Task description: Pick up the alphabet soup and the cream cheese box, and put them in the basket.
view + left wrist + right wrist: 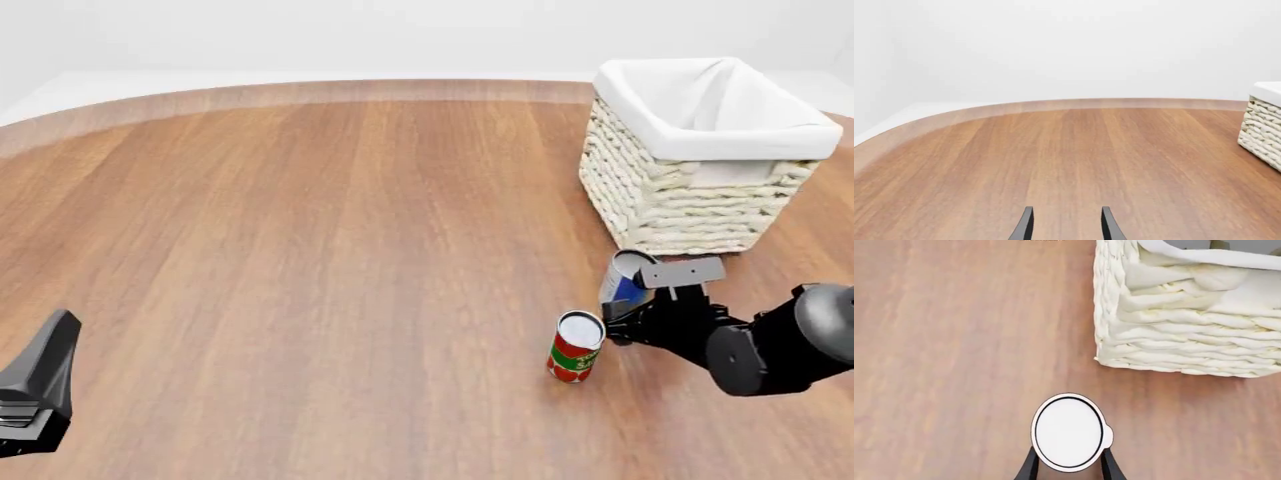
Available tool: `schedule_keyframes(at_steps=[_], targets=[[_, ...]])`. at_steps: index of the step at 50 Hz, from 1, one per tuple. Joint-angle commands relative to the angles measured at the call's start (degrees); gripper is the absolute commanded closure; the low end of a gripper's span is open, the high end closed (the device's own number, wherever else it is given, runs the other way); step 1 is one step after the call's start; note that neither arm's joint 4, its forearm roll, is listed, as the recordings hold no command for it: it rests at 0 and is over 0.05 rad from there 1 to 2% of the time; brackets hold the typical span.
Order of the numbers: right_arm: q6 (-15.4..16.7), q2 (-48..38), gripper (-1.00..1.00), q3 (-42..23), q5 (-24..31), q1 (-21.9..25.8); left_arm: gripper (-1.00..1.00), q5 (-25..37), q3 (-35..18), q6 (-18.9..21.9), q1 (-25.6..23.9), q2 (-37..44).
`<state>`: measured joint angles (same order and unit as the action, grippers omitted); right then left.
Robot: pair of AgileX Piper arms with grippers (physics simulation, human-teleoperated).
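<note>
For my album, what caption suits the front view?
Right tool grips the alphabet soup beside a red can, near the basket.

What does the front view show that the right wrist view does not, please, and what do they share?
Only the front view shows the red and green can and the left gripper. Only the right wrist view shows the alphabet soup with its top end facing the camera. Both show the basket, the soup and the wooden table.
</note>
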<state>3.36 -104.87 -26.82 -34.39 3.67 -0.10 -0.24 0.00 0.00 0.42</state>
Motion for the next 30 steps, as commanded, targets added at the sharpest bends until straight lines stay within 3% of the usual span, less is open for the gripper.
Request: schedule_keyframes(at_steps=[1, 16, 17, 30], targets=[[2.3, -3.81, -1.0, -1.63, 0.44, 0.17, -1.0, 0.0, 0.0, 0.0, 0.0, 0.0], [2.43, -4.82, -1.0, -1.7, -0.08, 0.34, -1.0, 0.0, 0.0, 0.0, 0.0, 0.0], [2.48, -4.84, 1.0, -1.7, -0.11, 0.36, -1.0, 0.0, 0.0, 0.0, 0.0, 0.0], [3.07, -2.7, 1.0, -0.72, -0.19, -0.1, -1.0, 0.0, 0.0, 0.0, 0.0, 0.0]])
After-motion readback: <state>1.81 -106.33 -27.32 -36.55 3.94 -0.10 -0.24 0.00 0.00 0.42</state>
